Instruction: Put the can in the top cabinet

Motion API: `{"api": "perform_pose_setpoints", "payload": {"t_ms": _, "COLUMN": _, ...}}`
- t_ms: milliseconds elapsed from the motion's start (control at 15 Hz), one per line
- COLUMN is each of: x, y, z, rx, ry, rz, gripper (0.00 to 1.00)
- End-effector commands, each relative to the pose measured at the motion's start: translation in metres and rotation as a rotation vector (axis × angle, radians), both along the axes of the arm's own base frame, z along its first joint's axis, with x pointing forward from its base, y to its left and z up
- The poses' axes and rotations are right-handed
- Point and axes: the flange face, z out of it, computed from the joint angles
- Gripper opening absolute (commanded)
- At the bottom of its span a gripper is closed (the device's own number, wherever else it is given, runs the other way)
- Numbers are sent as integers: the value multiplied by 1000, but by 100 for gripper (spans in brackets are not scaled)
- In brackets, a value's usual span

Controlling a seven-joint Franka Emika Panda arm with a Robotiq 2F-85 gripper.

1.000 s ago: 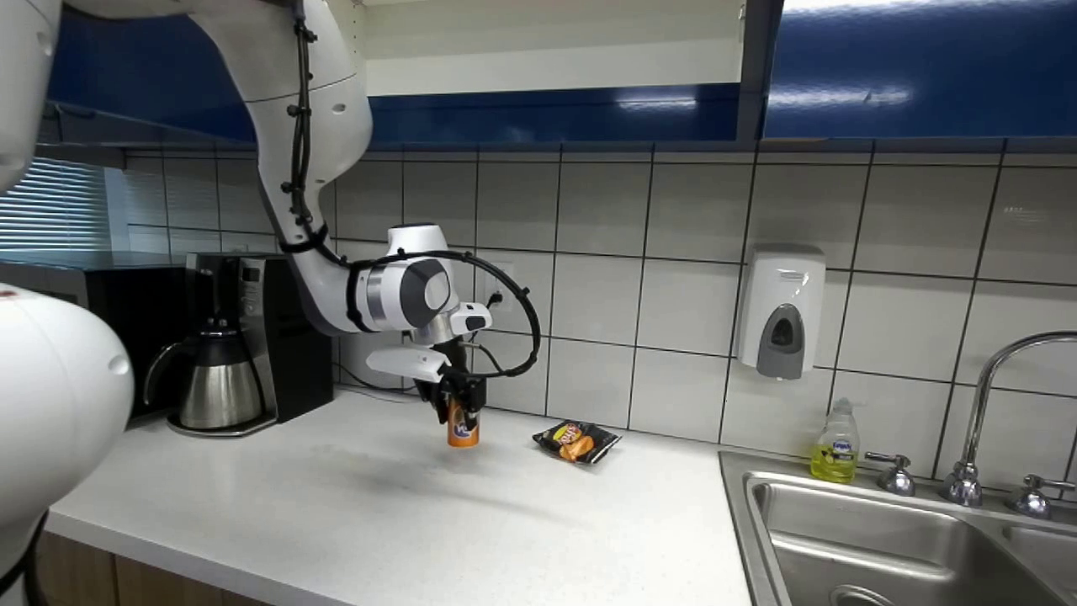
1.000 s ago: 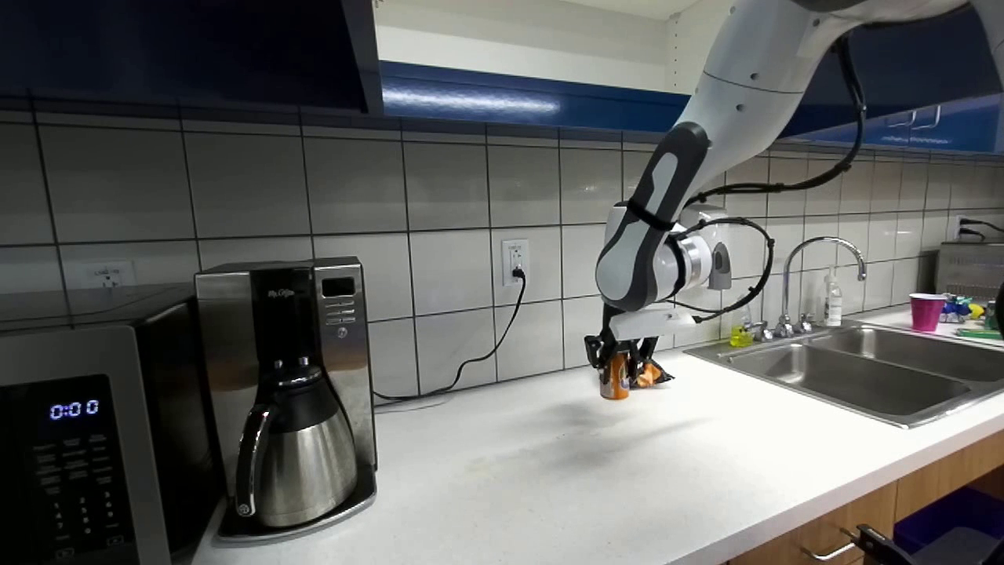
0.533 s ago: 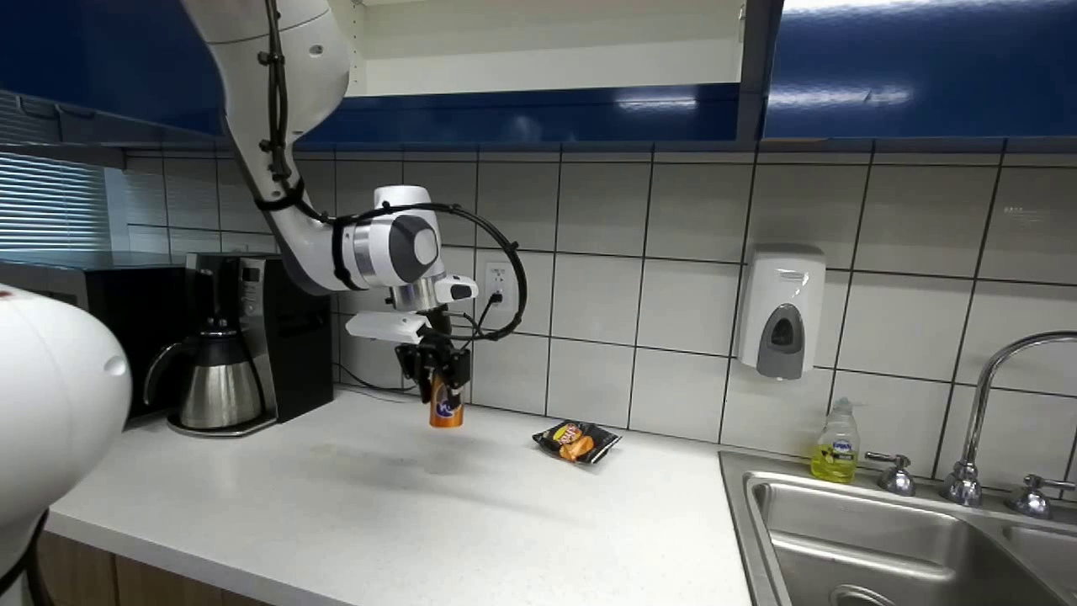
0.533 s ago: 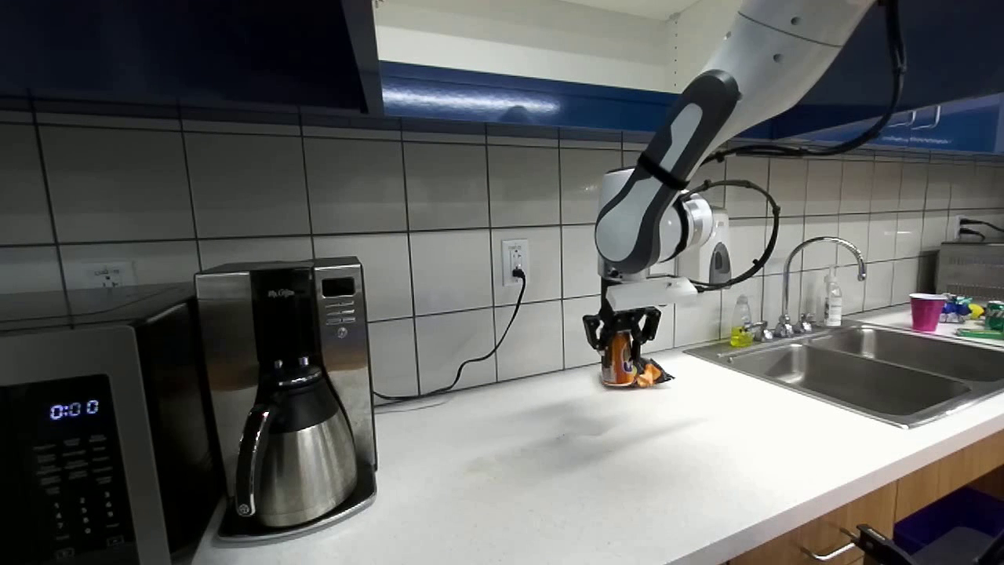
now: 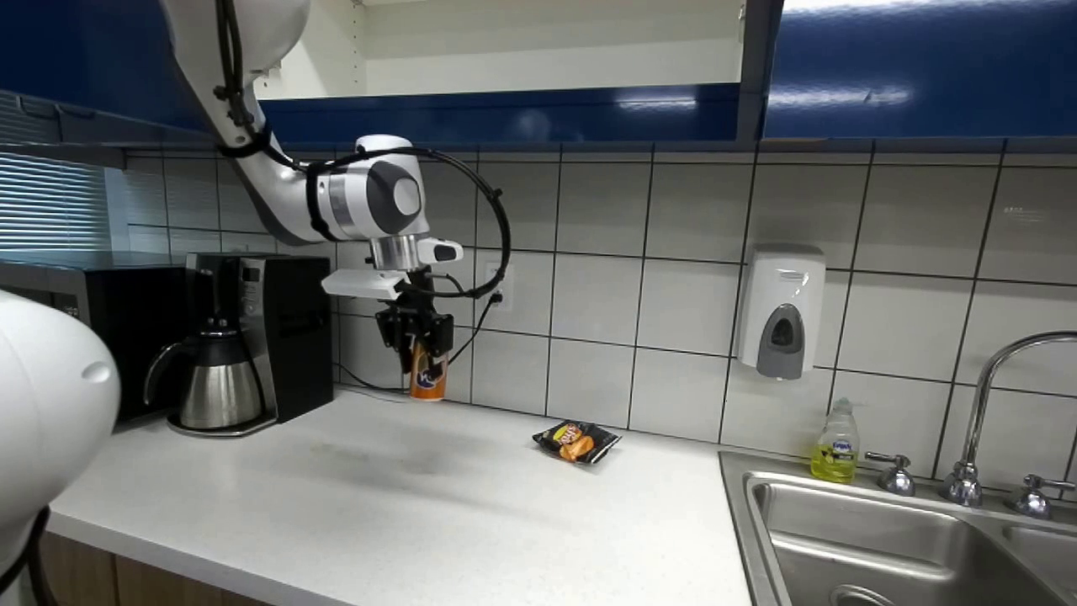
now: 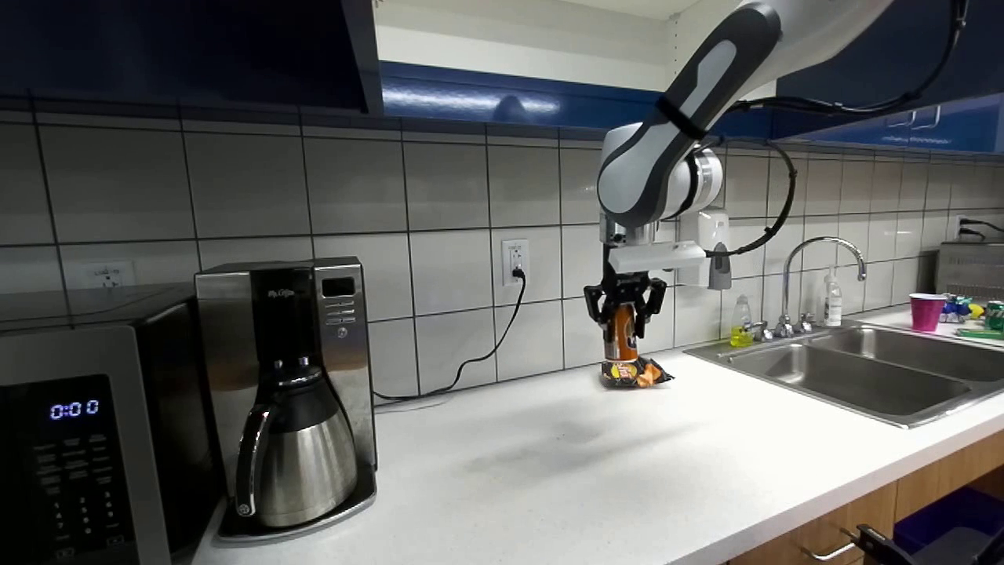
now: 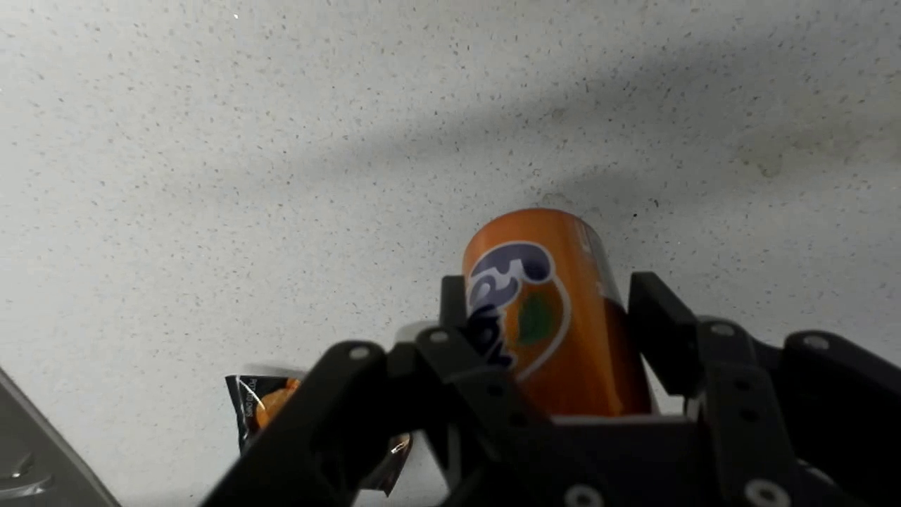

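Backed by a tiled wall (image 5: pixel 606 295) and set over a white counter (image 5: pixel 505 522); pointing down, with the gripper (image 6: pixel 624 328) clamped on the can (image 7: pixel 563 317), one finger (image 7: pixel 658 331) to each side; carrying it roughly upright straight below, base off the counter and touching nothing beneath, to judge by both exterior views. Done so far, by that reading: grasp and lift; left to do: rising to the top cabinet (image 5: pixel 555 63), with pale interior showing overhead, passing above its blue lower edge (image 5: pixel 589 114), setting down inside and letting go; probably well short of finished. Worth minding next: above and beside the gripper, a looped cable (image 5: pixel 506 227), perhaps prone to snagging on the cabinet; lower down and toward the sink (image 5: pixel 745 522), a chip bag (image 5: pixel 578 442), no likely hindrance to a climb; behind, the wall, at a gap hard to tell; overhead, that blue edge, likely the chief thing to knock on a straight rise, so better backed away from before climbing; on the side away from the wall, out over the counter, seemingly room enough for that. Farther out, well apart: coffee maker (image 6: pixel 349 369) on the side opposite the sink; hidden from below, the cabinet's inner floor.
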Motion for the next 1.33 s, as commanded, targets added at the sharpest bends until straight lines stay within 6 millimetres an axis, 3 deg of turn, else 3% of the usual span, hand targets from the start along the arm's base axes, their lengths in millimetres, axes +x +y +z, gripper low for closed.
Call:
{"api": "perform_pose_setpoints", "payload": {"t_ms": 0, "x": -21, "y": 0, "z": 42, "rx": 15, "ry": -7, "rz": -24, "gripper": 35}}
{"api": "perform_pose_setpoints", "payload": {"t_ms": 600, "x": -52, "y": 5, "z": 123, "rx": 38, "ry": -20, "rz": -56, "gripper": 35}}
{"api": "perform_pose_setpoints", "payload": {"t_ms": 1267, "x": -62, "y": 16, "z": 232, "rx": 67, "ry": -54, "rz": -75, "gripper": 35}}
